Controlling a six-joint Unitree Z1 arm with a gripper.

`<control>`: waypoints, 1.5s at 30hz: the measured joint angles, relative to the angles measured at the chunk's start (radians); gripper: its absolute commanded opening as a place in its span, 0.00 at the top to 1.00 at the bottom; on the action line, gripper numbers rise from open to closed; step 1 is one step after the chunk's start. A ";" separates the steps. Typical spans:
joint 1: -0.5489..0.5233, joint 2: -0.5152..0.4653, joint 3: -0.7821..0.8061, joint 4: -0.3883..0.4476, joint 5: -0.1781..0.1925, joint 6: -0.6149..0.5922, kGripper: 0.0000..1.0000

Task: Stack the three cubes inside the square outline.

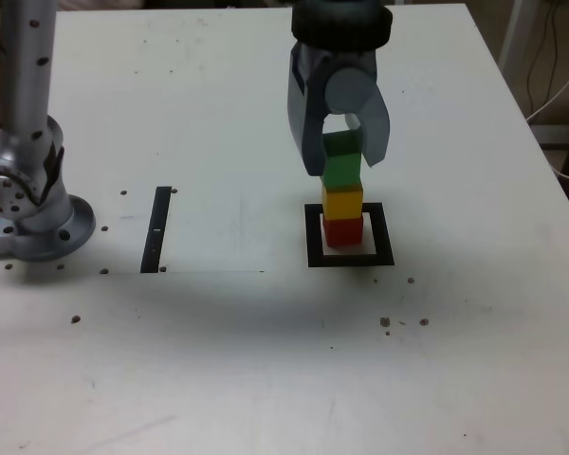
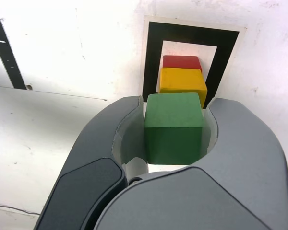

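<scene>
Claw (image 1: 343,169) observed narrow, holding the green cube (image 2: 174,115) between its fingers. You have that cube above the yellow cube (image 1: 342,205), which sits on the red cube (image 1: 343,233). You will note the red cube resting inside the square outline (image 1: 383,235), on its white centre.

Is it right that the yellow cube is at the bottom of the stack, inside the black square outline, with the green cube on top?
Not quite: the exterior view shows the red cube at the bottom. The green cube is indeed on top, and the stack stands inside the black square outline.
</scene>
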 measured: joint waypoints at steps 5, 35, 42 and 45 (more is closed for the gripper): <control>0.000 0.000 0.005 -0.007 0.006 0.000 0.76; -0.003 -0.044 0.051 -0.038 0.047 0.003 0.00; -0.007 -0.192 0.048 0.032 0.077 0.011 0.00; -0.007 -0.237 0.040 0.061 0.069 0.027 0.00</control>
